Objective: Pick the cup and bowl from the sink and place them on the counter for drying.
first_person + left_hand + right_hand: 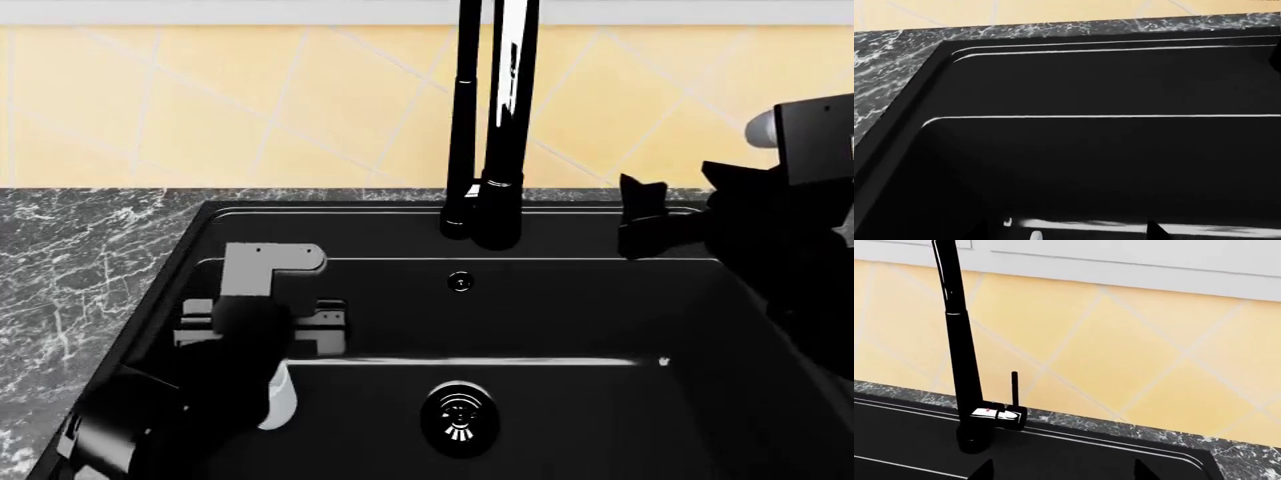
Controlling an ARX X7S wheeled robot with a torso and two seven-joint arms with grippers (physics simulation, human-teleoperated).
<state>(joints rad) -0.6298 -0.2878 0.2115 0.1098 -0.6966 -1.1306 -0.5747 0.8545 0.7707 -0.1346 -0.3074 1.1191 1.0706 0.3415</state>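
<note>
Sink: our left gripper is lowered inside against a white object, grip undeterminable. Right gripper, fingers apart, hovers by the faucet. Counter adjoins.

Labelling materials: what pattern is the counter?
Dark grey-black marble with white veining; the counter shows best in the head view.

From the head we look down and forward into the sink, its faucet at the far rim. Our left wrist camera sits close over the sink's far-left corner; our right wrist camera faces the faucet and the tiled wall.
</note>
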